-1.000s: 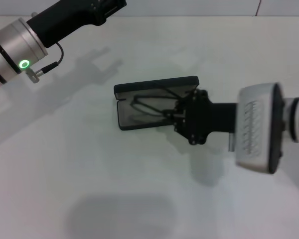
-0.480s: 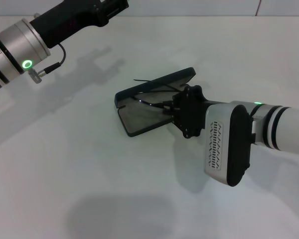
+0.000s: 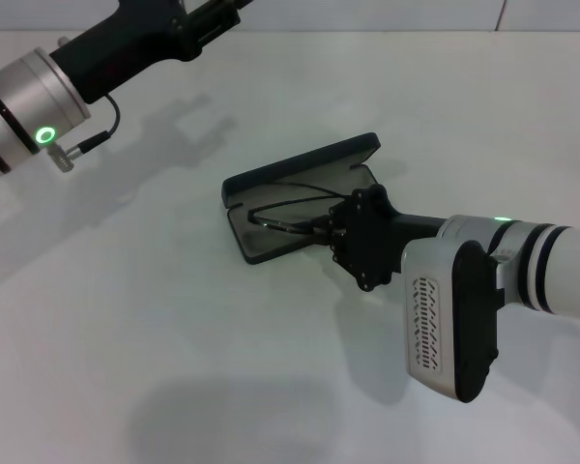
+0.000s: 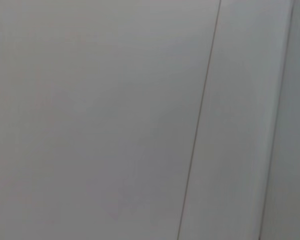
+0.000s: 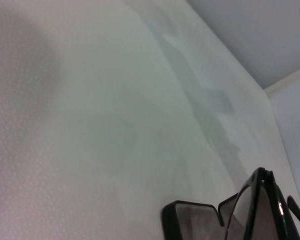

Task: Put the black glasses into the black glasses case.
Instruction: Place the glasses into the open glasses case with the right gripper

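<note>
Gripping one pair of black glasses [image 3: 288, 215], my right gripper [image 3: 325, 228] held them inside one open black glasses case [image 3: 300, 198]; no lettering readable; left gripper parked at top left.

The right claw [image 3: 321, 228] reaches low toward centre from the right; the left arm [image 3: 97, 58] is raised at far left.

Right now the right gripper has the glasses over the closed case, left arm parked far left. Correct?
Not quite: the case is open, not closed. The head view shows its lid raised, with the glasses over the tray at the right gripper. The left arm is parked far left, as you said.
</note>
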Tool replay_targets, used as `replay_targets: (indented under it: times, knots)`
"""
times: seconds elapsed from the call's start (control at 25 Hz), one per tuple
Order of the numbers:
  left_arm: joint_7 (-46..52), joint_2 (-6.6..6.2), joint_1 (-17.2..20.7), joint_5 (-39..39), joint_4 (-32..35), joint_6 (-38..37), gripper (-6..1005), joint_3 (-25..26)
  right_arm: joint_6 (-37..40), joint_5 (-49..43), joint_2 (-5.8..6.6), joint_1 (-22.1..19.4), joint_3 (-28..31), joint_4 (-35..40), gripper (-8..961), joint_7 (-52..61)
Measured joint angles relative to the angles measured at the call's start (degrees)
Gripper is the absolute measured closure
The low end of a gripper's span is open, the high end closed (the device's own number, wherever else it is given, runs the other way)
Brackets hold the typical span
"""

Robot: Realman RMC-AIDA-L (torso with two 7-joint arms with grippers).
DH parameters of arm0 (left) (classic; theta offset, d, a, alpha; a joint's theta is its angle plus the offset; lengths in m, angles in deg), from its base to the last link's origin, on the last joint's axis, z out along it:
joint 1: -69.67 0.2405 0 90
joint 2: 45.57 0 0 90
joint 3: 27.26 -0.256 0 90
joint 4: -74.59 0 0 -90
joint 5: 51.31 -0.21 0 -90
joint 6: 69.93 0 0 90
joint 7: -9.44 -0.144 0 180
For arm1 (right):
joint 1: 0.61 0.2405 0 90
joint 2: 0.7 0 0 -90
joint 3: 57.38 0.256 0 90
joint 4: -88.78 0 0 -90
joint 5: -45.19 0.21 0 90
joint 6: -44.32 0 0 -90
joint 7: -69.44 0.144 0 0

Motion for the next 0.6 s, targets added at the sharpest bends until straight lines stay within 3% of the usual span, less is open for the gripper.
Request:
replay_targets:
  times: [0.6]
  knots:
    - [-0.12, 0.3, -0.02, 0.49, -0.05, -0.21, 356, 0.17, -1.91, -9.32, -0.37, 0.78, 1.28, -0.75, 845, 0.04]
